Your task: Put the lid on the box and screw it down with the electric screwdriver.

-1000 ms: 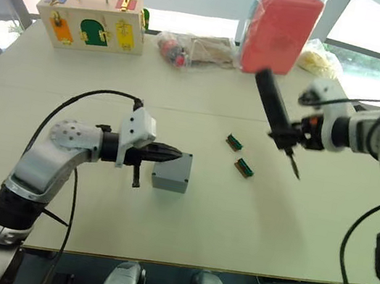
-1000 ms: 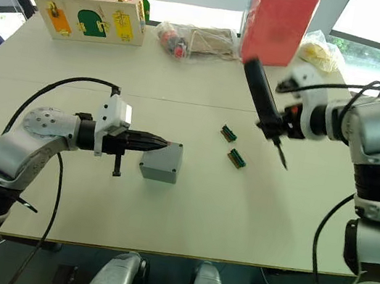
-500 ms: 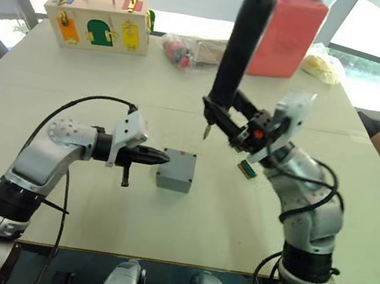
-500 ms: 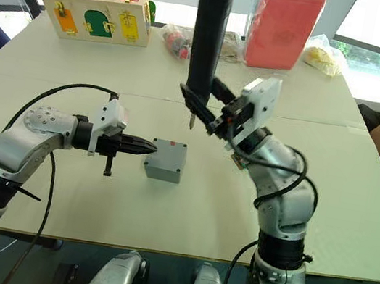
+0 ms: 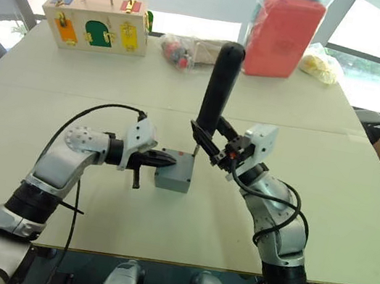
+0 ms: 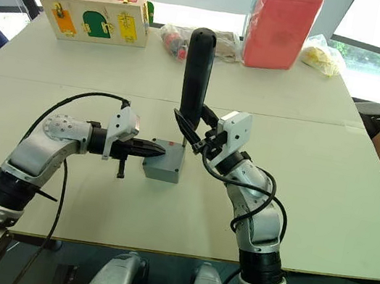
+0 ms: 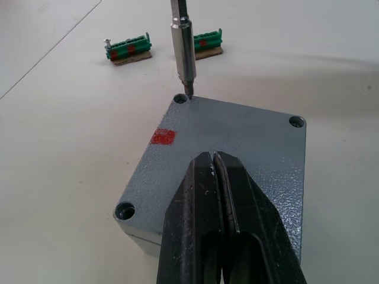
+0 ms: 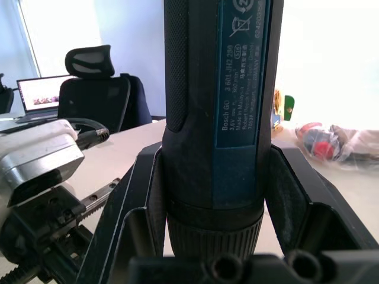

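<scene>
Right gripper (image 6: 202, 135), clenching electric screwdriver (image 6: 197, 77), has swung in; bit now at lid (image 7: 237, 148) corner hole; left gripper (image 7: 214, 171) clenched, bracing box (image 6: 164, 165)

You have the screwdriver (image 8: 216, 118) upright between the right gripper's (image 8: 216, 195) jaws, their black pads pressed against its smooth body just above the ribbed collar on both sides. Its blue label faces you. At 9 o'clock stands an office chair (image 8: 98, 89) with a laptop (image 8: 40, 94) beside it; the left gripper (image 8: 41, 177) sits at 8 o'clock.
</scene>
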